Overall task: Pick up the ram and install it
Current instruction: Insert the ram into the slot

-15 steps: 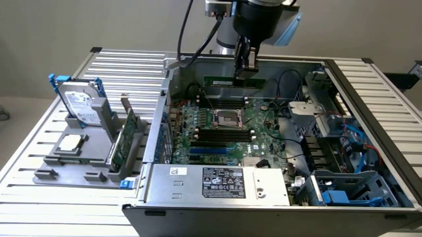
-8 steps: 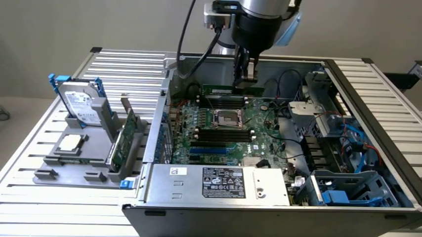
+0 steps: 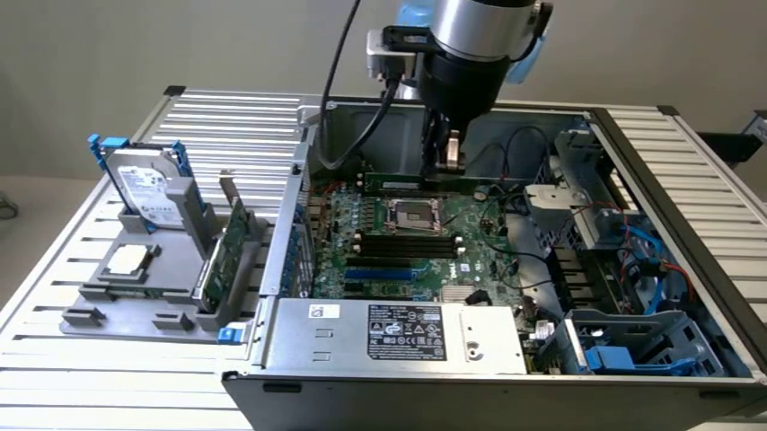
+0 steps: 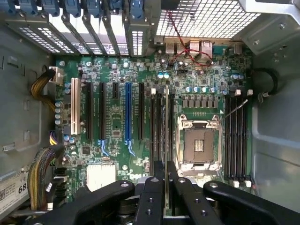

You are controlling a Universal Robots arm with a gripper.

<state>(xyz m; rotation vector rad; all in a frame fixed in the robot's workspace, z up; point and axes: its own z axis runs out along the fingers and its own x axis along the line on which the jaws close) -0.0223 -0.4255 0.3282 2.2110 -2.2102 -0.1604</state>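
Note:
My gripper (image 3: 450, 164) hangs inside the open computer case (image 3: 278, 269), above the motherboard (image 3: 473, 260). It is shut on the ram (image 3: 401, 184), a thin green stick held level on its long edge just beyond the CPU socket (image 3: 415, 214). In the wrist view the ram (image 4: 166, 117) appears edge-on as a thin strip between my black fingers (image 4: 152, 197). It lines up along the black memory slots (image 4: 157, 126) beside the CPU socket (image 4: 199, 145). Whether it touches a slot I cannot tell.
A grey rack (image 3: 132, 296) on the exterior view's left holds a silver hard drive with blue rails (image 3: 150, 193), a wide green expansion card (image 3: 228, 256) and a CPU chip (image 3: 126, 262). The power supply (image 3: 396, 332), drive cages (image 3: 635, 346) and cables (image 3: 647, 251) crowd the case.

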